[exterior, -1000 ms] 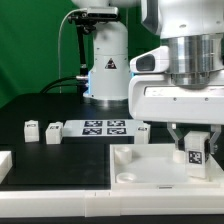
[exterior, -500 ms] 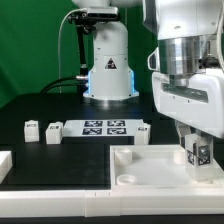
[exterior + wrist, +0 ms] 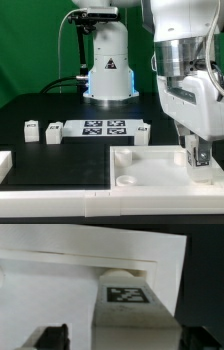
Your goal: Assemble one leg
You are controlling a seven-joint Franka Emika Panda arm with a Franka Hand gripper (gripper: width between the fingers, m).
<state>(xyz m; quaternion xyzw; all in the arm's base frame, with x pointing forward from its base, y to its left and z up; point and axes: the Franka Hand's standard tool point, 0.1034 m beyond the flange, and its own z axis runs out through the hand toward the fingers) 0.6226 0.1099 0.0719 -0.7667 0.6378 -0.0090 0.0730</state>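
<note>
My gripper (image 3: 201, 155) is open around the leg (image 3: 204, 156), a small white post, which stands upright at the near right corner of the large white panel (image 3: 150, 166). In the wrist view the leg (image 3: 135, 308) runs out from between my two dark fingers (image 3: 53, 338), its marker tag (image 3: 127, 294) facing the camera. Its far end meets a rounded recess in the panel (image 3: 60, 280). Whether the end sits fully in the socket is hidden.
Two loose legs (image 3: 30, 128) (image 3: 53, 131) stand at the exterior view's left, and another (image 3: 143, 130) stands behind the panel. The marker board (image 3: 104, 126) lies between them. A white part (image 3: 4, 163) sits at the left edge. The robot base (image 3: 108, 70) stands behind.
My wrist has rotated with the leg in it. The leg's tag, facing the exterior camera a second ago, has turned away, and the gripper has sunk slightly toward the panel.
</note>
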